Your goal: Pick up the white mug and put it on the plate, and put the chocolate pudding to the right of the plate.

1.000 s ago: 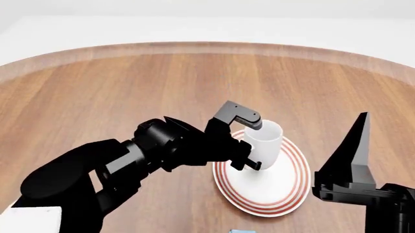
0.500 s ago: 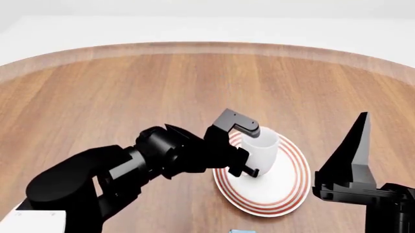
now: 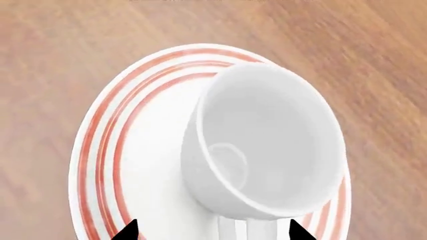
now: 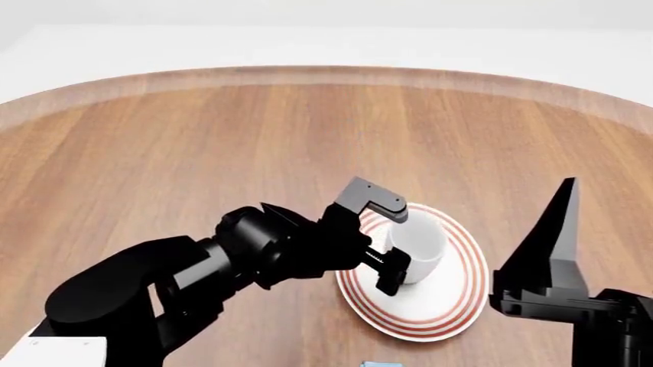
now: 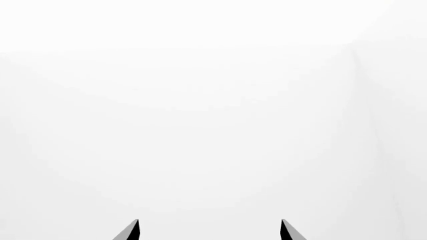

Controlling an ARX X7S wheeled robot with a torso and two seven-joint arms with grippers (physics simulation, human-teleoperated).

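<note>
Round wooden table point(image 4: 204, 145), red-ringed plate point(image 4: 454, 306) directly on it

Your robot: glossy black rounded left arm point(image 4: 153, 279) with grey-capped finger point(image 4: 372, 197), angular black right gripper point(image 4: 556, 252) tapering to a point, white base corner.

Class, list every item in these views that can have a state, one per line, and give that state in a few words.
Mug: upright and empty, standing on the plate, off-centre.
Plate: flat on the table, carrying the mug.
Left gripper: open, fingers either side of the mug's handle side.
Right gripper: open, holding nothing, pointing up, away from the table.
Table: bare wood around the plate.
</note>
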